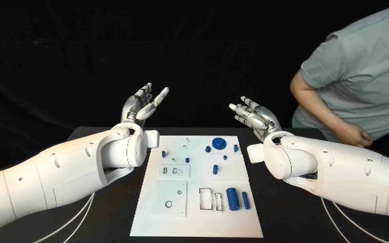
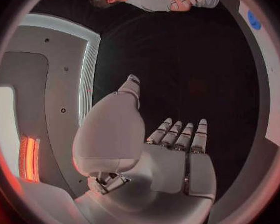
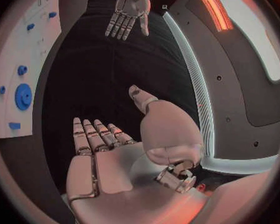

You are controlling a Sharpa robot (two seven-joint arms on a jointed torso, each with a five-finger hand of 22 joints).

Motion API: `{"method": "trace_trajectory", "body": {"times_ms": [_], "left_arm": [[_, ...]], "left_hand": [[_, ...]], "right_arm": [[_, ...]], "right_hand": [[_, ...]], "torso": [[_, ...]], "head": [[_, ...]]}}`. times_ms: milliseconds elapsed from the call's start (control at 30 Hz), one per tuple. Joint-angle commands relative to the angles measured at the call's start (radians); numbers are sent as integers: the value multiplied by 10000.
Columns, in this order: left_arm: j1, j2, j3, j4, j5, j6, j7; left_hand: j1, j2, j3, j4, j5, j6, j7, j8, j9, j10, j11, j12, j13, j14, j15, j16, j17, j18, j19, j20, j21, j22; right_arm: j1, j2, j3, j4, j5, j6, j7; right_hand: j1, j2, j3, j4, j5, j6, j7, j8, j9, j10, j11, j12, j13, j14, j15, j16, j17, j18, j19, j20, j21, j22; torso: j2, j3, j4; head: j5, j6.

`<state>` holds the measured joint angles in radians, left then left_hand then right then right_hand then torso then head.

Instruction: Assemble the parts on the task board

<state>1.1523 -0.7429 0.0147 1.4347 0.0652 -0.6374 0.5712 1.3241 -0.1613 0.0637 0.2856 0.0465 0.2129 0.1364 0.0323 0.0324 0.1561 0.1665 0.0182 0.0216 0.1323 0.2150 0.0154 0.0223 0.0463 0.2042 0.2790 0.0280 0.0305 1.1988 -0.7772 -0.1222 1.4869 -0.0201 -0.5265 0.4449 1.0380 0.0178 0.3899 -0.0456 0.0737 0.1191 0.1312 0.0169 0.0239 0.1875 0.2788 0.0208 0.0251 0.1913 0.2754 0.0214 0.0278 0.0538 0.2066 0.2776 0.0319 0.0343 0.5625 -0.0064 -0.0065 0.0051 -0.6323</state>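
Parts (image 1: 233, 198) lie on unlabelled task board (image 1: 197, 220); both hands spread, empty.

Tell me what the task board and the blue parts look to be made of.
The task board looks like rigid white plastic or painted sheet with a matte finish: it lies flat, shows no glare, and has crisp rectangular cutouts. The blue parts, such as the round gear and the cylinder, look like moulded or printed plastic, uniformly coloured and dull. Neither material is certain.
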Motion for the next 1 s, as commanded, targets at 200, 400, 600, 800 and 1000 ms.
{"method": "trace_trajectory", "body": {"times_ms": [200,400,600,800,1000], "left_arm": [[9,25,5,7,182,518,403],[10,-201,4,138,45,930,367],[12,-487,3,480,-169,1280,367],[14,-841,14,1000,-452,1625,271],[14,-1134,74,1446,-800,1813,9]], "left_hand": [[465,41,100,136,47,178,917,89,35,124,232,62,32,84,192,82,34,160,83,154,56,34],[685,457,461,105,32,861,1129,290,171,880,502,190,116,884,423,305,200,173,329,163,151,88],[1004,967,760,21,32,3673,1457,1282,741,4493,901,1003,480,5213,115,1884,1064,712,4118,102,1452,770],[1353,1067,835,-56,41,5766,1271,2050,1170,6910,502,1416,530,7021,-344,2614,1394,1333,5580,78,2150,968],[1532,1031,879,-50,69,6415,1093,2302,1283,7943,267,1574,536,7955,-633,2967,1606,1395,6238,-56,2415,1002]], "right_arm": [[309,22,-223,-194,-541,2207,-547],[604,49,-222,-709,-4834,931,-404],[819,116,-217,-1062,-7039,1263,-1018],[1029,215,-209,-1377,-9467,1854,-1843],[1173,285,-187,-1498,-11517,2169,-2647]], "right_hand": [[1497,-60,705,-912,531,2494,1724,810,516,3100,-94,689,336,3196,-262,962,554,532,2039,131,910,496],[2117,-289,1256,-1646,770,5579,1584,1822,1114,6739,-475,1369,478,6382,-776,2000,1047,1041,4687,76,2230,1136],[2054,-581,1839,-1899,742,7204,1270,2175,1295,8100,-840,1112,376,7792,-1234,2362,1125,1277,5589,-142,3139,1562],[2157,-725,1555,-1990,677,7944,932,2259,1321,9276,-1181,765,391,9079,-1703,2546,1260,1243,6256,-669,4588,2426],[2122,-792,1219,-1968,725,8434,714,2222,1368,10076,-1446,484,428,9983,-2008,2618,1591,1236,6295,-972,5992,3387]], "torso": [[3,0,-2],[149,8,51],[346,2,75],[564,-33,145],[802,-73,238]], "head": [[-1,1],[-49,-218],[-111,-226],[-197,-220],[-319,-167]]}}
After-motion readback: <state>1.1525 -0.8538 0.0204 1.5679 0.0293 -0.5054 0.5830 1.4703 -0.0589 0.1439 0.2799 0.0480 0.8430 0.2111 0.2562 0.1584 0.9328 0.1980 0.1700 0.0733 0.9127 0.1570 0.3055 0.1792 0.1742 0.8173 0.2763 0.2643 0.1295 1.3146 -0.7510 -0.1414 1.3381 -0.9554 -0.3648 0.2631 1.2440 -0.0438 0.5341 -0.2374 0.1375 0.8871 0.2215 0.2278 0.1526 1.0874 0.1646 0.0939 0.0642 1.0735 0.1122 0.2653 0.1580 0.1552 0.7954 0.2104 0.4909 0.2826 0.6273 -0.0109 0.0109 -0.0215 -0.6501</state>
